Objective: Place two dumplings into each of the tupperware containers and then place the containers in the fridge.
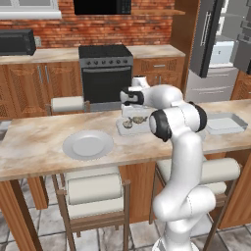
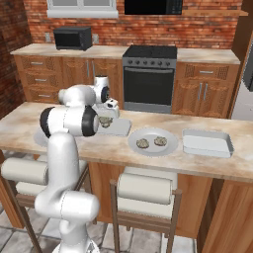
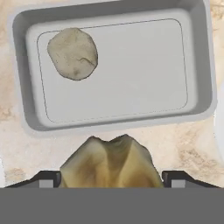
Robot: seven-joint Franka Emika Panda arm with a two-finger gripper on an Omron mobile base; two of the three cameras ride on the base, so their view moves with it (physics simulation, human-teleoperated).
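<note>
In the hand view a tupperware container lies below my gripper, with one dumpling in its corner. A second dumpling sits between my fingertips, large and close to the camera, over the container's near rim. The gripper hangs just above this container on the island counter. Two more dumplings rest on a round plate. The other container stands further right. The fridge stands open at the back right.
A round white plate with nothing on it lies left of the container under my hand. Stools stand along the island's near side. A black oven and wooden cabinets line the back wall, with a microwave on the counter.
</note>
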